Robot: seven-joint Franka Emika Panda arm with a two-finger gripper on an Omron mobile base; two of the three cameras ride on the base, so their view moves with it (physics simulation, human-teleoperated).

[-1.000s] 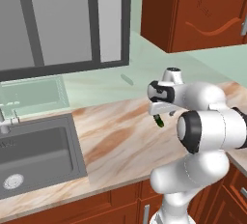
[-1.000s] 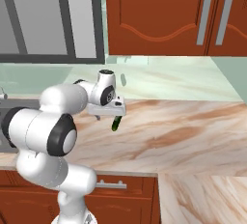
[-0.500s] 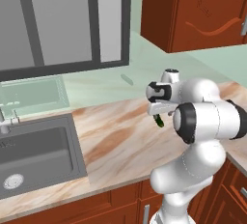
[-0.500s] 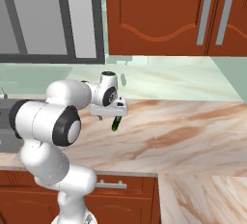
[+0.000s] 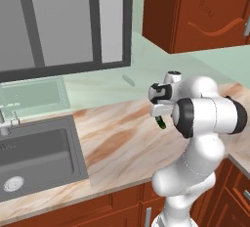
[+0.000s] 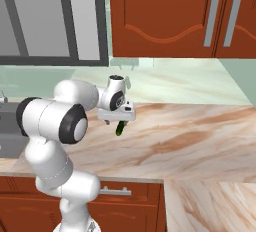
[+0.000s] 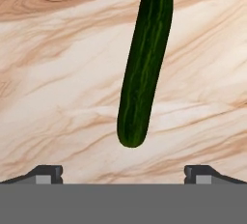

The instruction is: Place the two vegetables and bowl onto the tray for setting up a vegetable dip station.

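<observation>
Our pincer is hovering with its jaws spread wide and holding nothing, just above the cucumber. We are seeing the slim, glossy, dark green vegetable, faintly striped lengthwise, lying on the marble counter, veined tan on cream. Red-brown wooden cabinets are hanging over the counter, and a grey sink is sitting well off to the left.

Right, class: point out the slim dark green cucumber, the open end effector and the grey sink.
Slim dark green cucumber (image 7: 144,68), hand view, mid-body.
End effector (image 7: 123,174), hand view, between fingertips.
Grey sink (image 5: 34,155), left base view, basin floor.
</observation>
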